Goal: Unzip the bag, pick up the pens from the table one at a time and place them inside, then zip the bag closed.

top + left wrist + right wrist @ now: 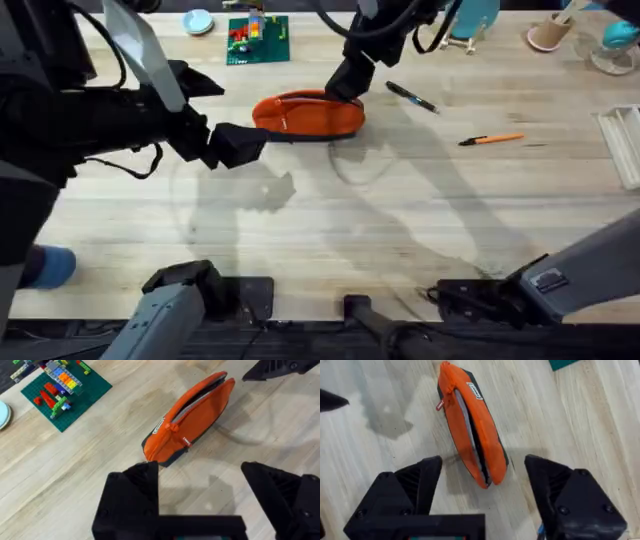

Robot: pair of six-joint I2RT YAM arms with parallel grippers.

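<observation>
The orange bag (pixel 308 115) lies on the table (pixel 330 230) left of centre at the back. Its top zipper is parted and grey lining shows (pixel 465 415). My right gripper (pixel 345 82) hovers open over the bag's right end, and that end of the bag (pixel 492 472) lies well below its spread fingers (pixel 415 485). My left gripper (pixel 240 145) is open just off the bag's left end (pixel 160 450), holding nothing. The black pen (pixel 412 97) lies to the right of the bag. The orange pen (pixel 492 140) lies farther right.
A green brick plate (pixel 258 40) with coloured bricks and a blue lid (pixel 198 22) sit at the back left. Cups (pixel 550 32) stand at the back right, and a pale tray (pixel 622 145) lies at the right edge. A blue object (pixel 50 268) sits at the front left.
</observation>
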